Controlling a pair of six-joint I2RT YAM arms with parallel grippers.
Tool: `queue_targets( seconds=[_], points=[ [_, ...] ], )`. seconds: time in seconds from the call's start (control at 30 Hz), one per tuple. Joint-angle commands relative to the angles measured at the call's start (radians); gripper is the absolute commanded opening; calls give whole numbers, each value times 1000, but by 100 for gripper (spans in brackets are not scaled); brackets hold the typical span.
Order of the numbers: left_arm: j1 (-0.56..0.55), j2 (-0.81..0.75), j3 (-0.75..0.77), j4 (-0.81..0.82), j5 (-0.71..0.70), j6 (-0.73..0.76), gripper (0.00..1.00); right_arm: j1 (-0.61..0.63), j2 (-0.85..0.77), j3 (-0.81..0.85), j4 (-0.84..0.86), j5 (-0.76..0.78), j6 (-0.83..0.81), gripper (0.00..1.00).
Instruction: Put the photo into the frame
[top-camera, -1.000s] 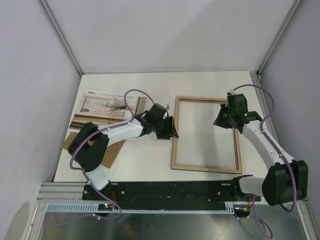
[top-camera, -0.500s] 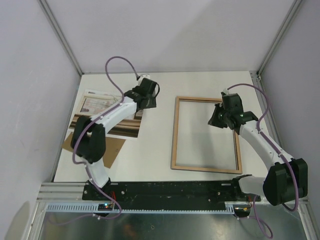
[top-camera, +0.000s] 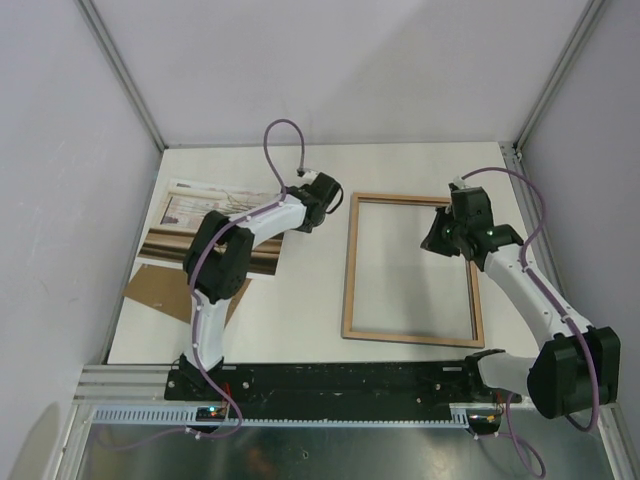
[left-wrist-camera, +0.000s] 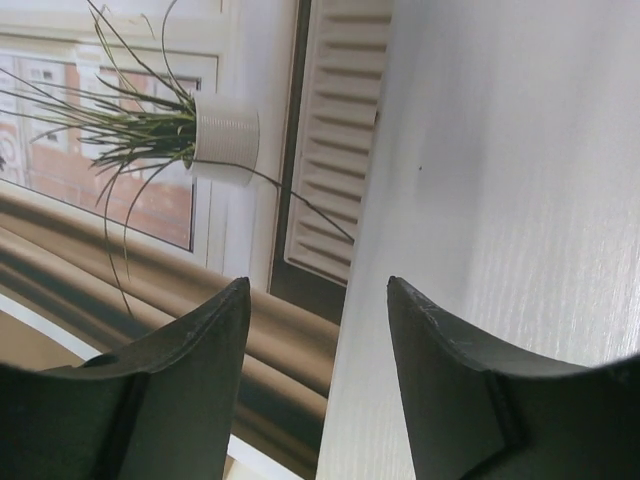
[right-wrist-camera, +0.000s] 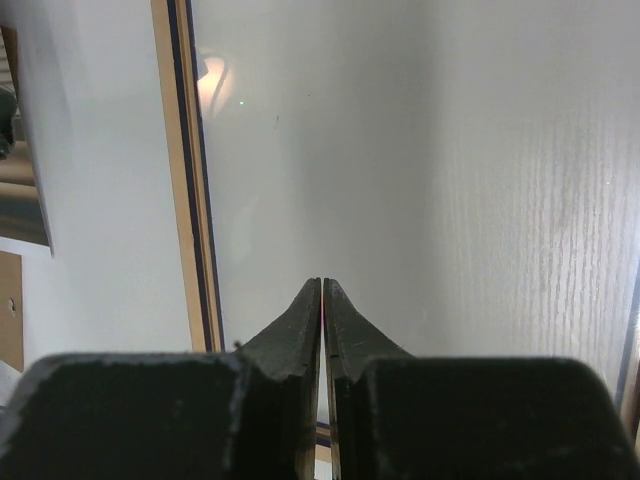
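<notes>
**Photo:** The photo (top-camera: 185, 215) lies flat, picture side up, at the upper left of the table (top-camera: 300, 300) in the top view. The left arm crosses over its right half. A brown cardboard board (top-camera: 160, 285) sits against its lower edge. The print is outside the frame, with a strip of bare table between them.

**Frame:** The frame (top-camera: 347, 270) lies flat right of centre, its light wood back facing up. In the right wrist view a thin navy line runs along the inner side of its left rail.

**Left gripper:** In the left wrist view the left gripper (left-wrist-camera: 318, 300) has its jaws apart with nothing between them. It straddles the print's right edge. One finger (left-wrist-camera: 190, 350) is over the curtain part of the picture and the other is over white table. Whether the tips touch the surface cannot be told.

**Right gripper:** The right gripper (right-wrist-camera: 322, 285) has its fingers pressed together and holds nothing. It is above the frame's opening, toward its upper right corner in the top view.
</notes>
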Motion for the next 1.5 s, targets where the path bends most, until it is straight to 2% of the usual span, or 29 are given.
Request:
queue_targets(
  seconds=[0.0,0.53,1.07,1.3,1.47],
  points=[
    [-19,44,61,4,-109,30,61,-9,-44,11,-14,9,-13,8],
    [-25,171,119,5,-218,65,55,-22,-106,-6,-42,-1,-27,9],
    [-3,261,134,7,-215,68,51,-35,-126,-20,-48,-8,-35,9],
    [11,287,135,10,-191,63,42,-40,-127,-31,-43,-13,-36,9],
    [16,281,143,9,-193,67,25,-46,-130,-35,-40,-16,-37,10]
  ],
)
